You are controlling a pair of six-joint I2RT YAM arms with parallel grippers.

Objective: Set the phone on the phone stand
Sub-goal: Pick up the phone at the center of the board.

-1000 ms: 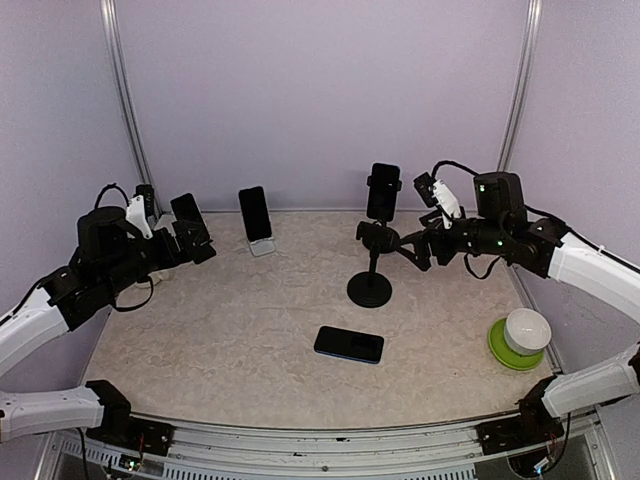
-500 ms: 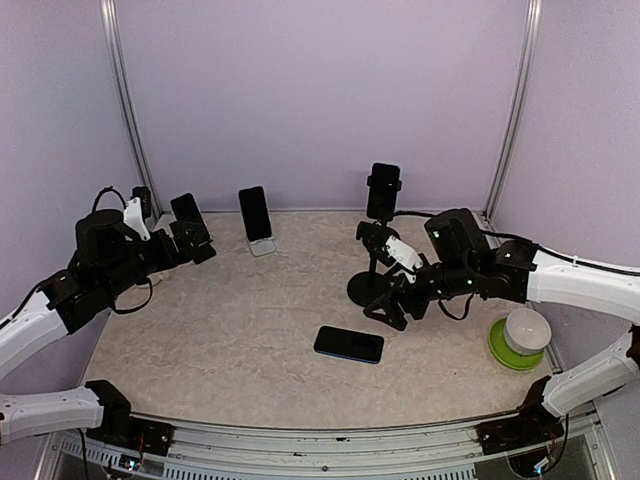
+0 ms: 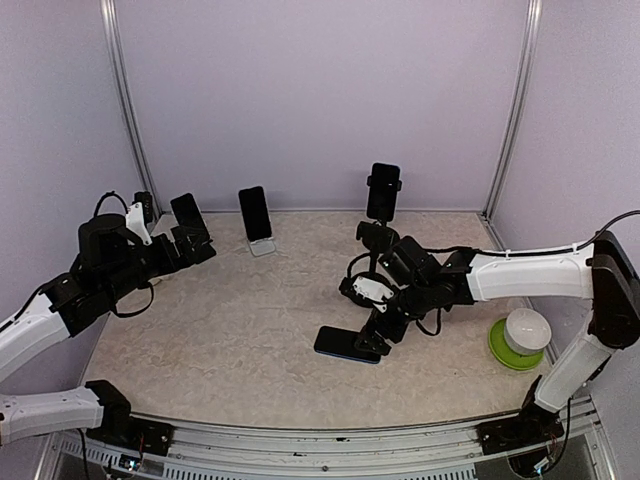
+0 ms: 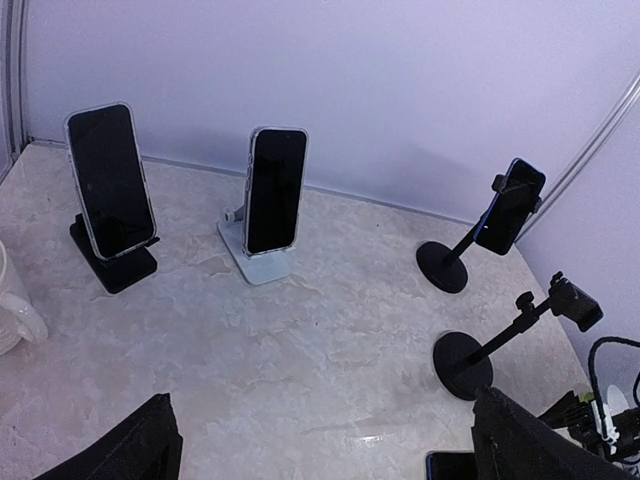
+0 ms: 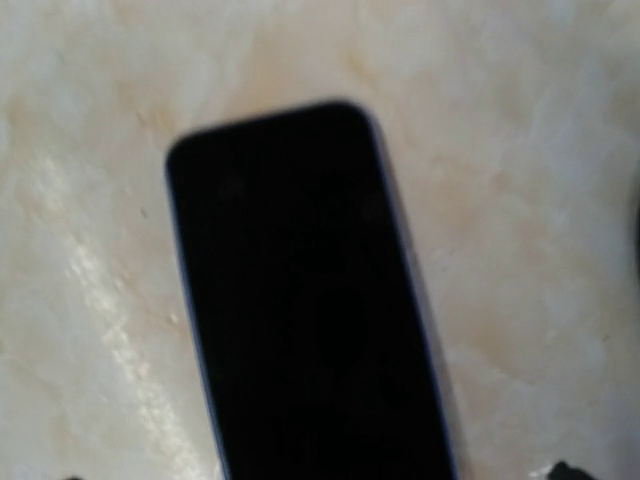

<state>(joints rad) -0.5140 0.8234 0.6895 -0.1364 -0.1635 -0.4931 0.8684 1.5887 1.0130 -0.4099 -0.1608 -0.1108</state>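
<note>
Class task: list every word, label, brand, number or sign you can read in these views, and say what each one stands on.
None can be read.
The flat phone shows only a dark, blurred screen in the right wrist view.
The phone on the black stand, the phone on the white stand and the clamped phone show blank dark screens.

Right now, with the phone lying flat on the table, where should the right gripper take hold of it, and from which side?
Probably across its two long edges, near the middle, coming straight down from above. The phone lies flat on the table, so only its thin sides offer a hold. The right gripper hovers over it, jaws open.
</note>
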